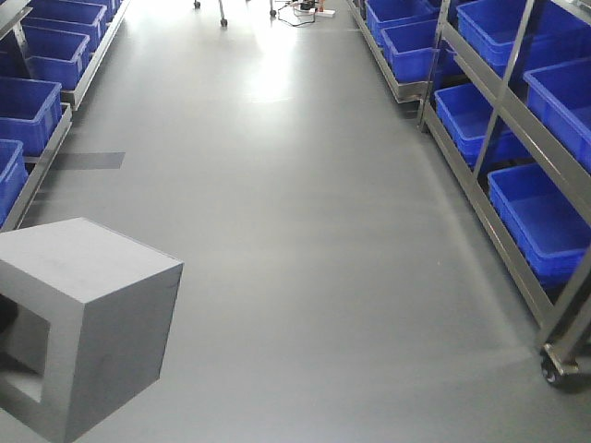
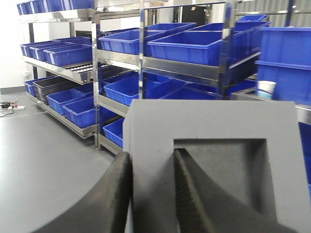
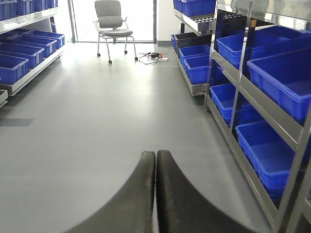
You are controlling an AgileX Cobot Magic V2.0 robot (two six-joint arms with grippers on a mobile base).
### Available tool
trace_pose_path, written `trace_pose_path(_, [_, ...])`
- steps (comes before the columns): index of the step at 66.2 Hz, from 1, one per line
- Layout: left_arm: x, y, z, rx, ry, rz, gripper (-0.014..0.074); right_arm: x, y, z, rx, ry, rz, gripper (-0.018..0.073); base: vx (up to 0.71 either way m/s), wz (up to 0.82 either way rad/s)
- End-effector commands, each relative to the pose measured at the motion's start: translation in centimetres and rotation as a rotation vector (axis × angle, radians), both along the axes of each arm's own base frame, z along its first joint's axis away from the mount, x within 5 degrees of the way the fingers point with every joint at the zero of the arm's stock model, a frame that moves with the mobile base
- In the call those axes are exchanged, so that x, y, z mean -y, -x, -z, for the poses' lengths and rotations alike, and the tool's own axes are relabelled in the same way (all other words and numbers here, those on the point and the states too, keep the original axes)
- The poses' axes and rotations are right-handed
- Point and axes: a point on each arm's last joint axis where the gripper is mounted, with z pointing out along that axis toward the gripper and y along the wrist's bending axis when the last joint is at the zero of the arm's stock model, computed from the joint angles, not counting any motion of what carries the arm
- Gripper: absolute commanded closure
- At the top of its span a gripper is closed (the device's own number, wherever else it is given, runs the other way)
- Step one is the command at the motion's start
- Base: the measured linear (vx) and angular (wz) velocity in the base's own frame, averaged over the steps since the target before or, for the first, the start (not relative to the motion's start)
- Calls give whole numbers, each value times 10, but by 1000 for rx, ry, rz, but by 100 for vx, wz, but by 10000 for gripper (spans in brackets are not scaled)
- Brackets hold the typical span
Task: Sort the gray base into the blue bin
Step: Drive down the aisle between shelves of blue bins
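Gray and matte, the gray base (image 2: pixel 209 119) is sitting in the left gripper (image 2: pixel 151 162). One black finger (image 2: pixel 114 194) is pressing the outside of a wall and the other is reaching into the square recess, so the jaws are pinching that wall. In the front view the block (image 1: pixel 88 314) is hanging above the floor (image 1: pixel 305 277). Beyond the left gripper, a steel rack (image 2: pixel 142 63) is carrying rows of blue bins (image 2: pixel 187 46), and a paper cup (image 2: pixel 266 90) is standing ahead to its right. The right gripper (image 3: pixel 156 154) is hovering over the floor with its fingers pressed together. More bins are lining the rack to its right, and an office chair (image 3: pixel 112 22) is standing far ahead.
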Motion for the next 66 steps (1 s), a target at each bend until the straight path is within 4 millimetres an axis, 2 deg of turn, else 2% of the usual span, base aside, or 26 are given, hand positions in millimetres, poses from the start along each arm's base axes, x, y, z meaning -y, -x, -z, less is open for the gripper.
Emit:
trace_pose_path(1, [-1,2,-19,99,91,8,602,0,0,-2,71,11,0,568,45,3])
trace_pose_path(66, [-1,2,-19,99,91,8,602,0,0,-2,71,11,0,568,48,5])
